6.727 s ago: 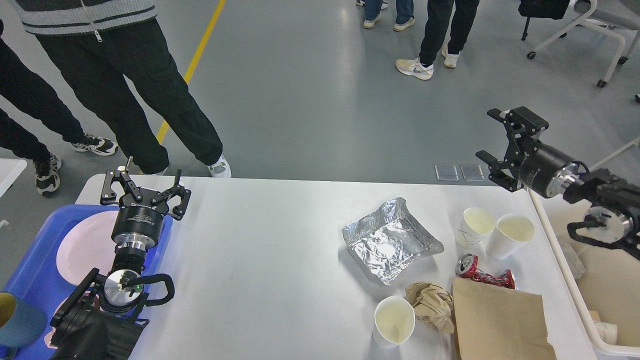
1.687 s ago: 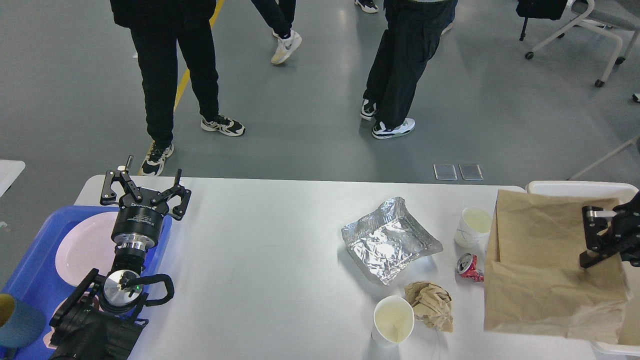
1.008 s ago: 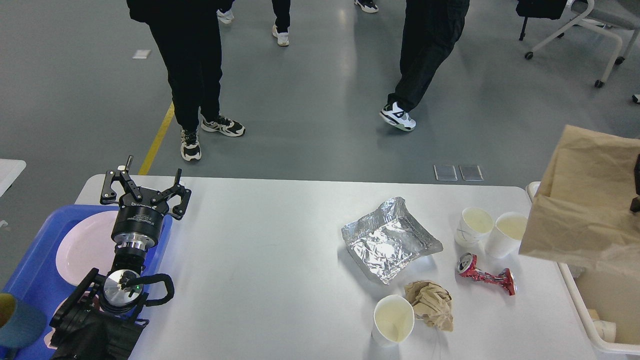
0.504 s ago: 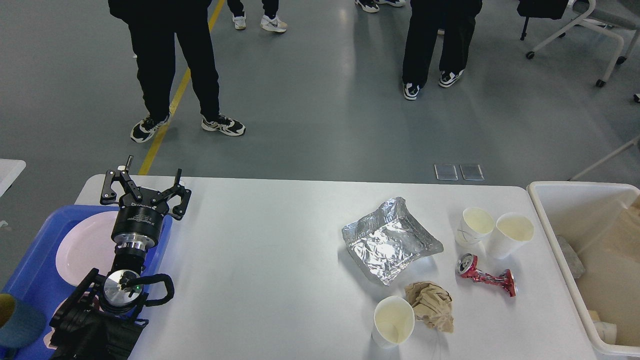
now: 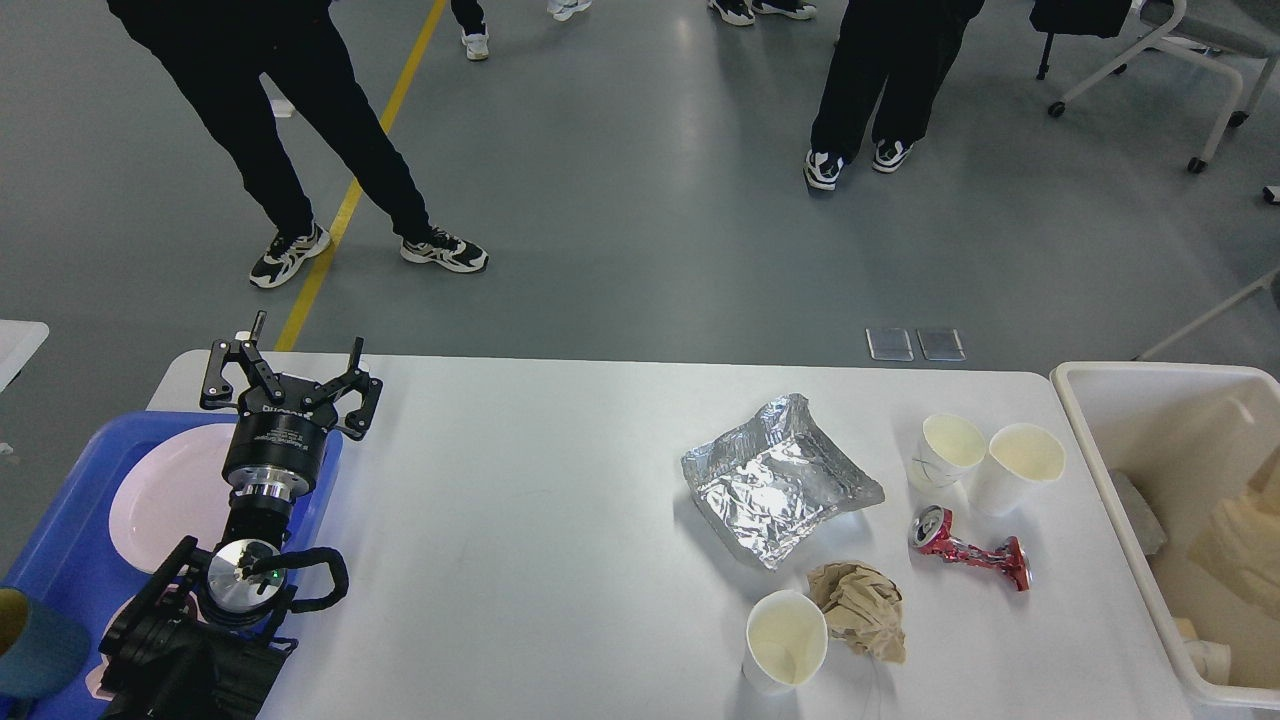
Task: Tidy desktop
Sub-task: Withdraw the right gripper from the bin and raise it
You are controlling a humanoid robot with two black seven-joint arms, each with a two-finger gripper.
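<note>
The white desktop (image 5: 520, 520) carries a crumpled foil tray (image 5: 778, 480), two paper cups (image 5: 950, 452) at the right, a crushed red can (image 5: 965, 550), a brown paper ball (image 5: 860, 608) and a third paper cup (image 5: 786, 640) near the front. My left gripper (image 5: 290, 378) is open and empty, over the desktop's far left by the blue tray (image 5: 60, 560). The brown paper bag (image 5: 1245, 535) hangs from my right gripper over the cream bin (image 5: 1100, 440). My right gripper is out of view.
The blue tray holds a pink plate (image 5: 165, 490) and a blue cup (image 5: 35, 645). The bin stands off the desktop's right edge. People (image 5: 270, 110) stand on the grey floor behind, and a chair (image 5: 1150, 60) is at the far right.
My right arm lifted the brown paper bag off the desktop, carried it right and dropped it in the bin. The arm has left the view. The left arm has not moved.
</note>
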